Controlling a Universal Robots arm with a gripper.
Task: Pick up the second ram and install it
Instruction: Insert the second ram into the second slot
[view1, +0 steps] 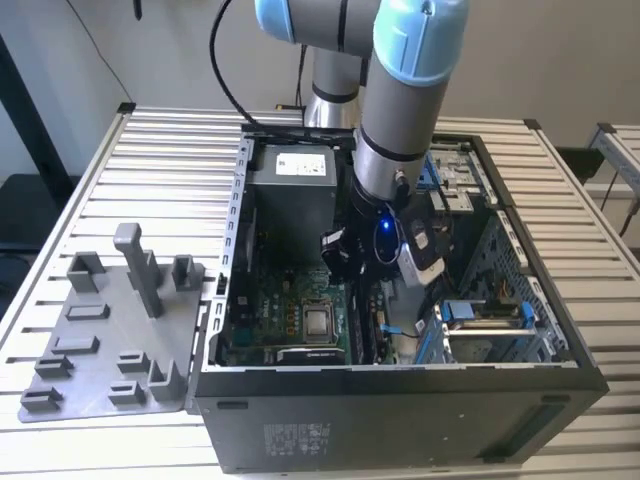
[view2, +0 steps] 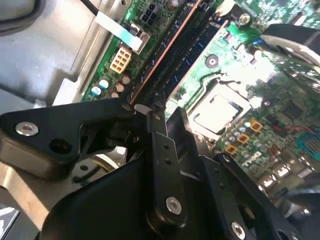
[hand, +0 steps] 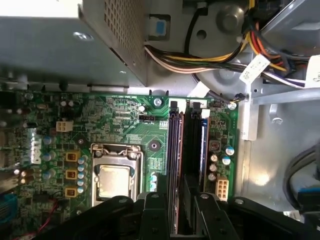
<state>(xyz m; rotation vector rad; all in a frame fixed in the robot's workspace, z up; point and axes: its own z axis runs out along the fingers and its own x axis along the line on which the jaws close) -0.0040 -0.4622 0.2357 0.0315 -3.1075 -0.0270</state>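
My gripper reaches down inside the open computer case, over the memory slots of the green motherboard. The second ram is a long dark stick standing on edge in a slot beside another stick with a brownish edge. In both wrist views the black fingers are around the near end of the second ram. The gripper looks slightly open. How deep the stick sits in its slot is hidden.
A silver processor socket lies beside the slots. The grey power supply box and a bundle of coloured cables sit close behind them. A grey plastic tray with posts rests on the slatted table at the exterior view's left.
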